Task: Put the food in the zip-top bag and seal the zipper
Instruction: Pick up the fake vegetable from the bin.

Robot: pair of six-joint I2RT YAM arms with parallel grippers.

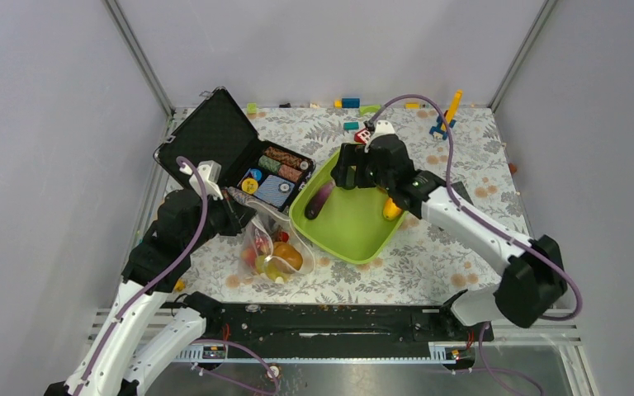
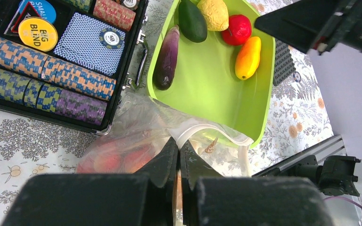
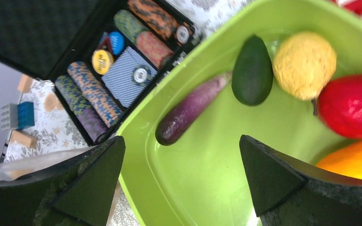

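The clear zip-top bag [image 1: 271,250] lies left of the lime-green tray [image 1: 355,239] and holds red and orange food. My left gripper [image 1: 243,218] is shut on the bag's mouth edge, where the whitish zipper strip [image 2: 217,130] curls up from my fingertips [image 2: 169,150]. The tray holds a purple eggplant [image 3: 191,108], dark avocado [image 3: 252,70], yellowish ball [image 3: 304,66], red apple [image 3: 351,106] and orange mango [image 3: 353,160]. My right gripper [image 3: 181,141] hangs open and empty over the tray, near the eggplant [image 1: 320,200].
An open black poker case [image 1: 239,157] with striped chips and a card deck sits behind the bag, touching the tray's left rim. Small toy blocks [image 1: 351,103] and an orange and blue tool [image 1: 447,115] lie along the far edge. A black rail [image 1: 322,322] runs along the near edge.
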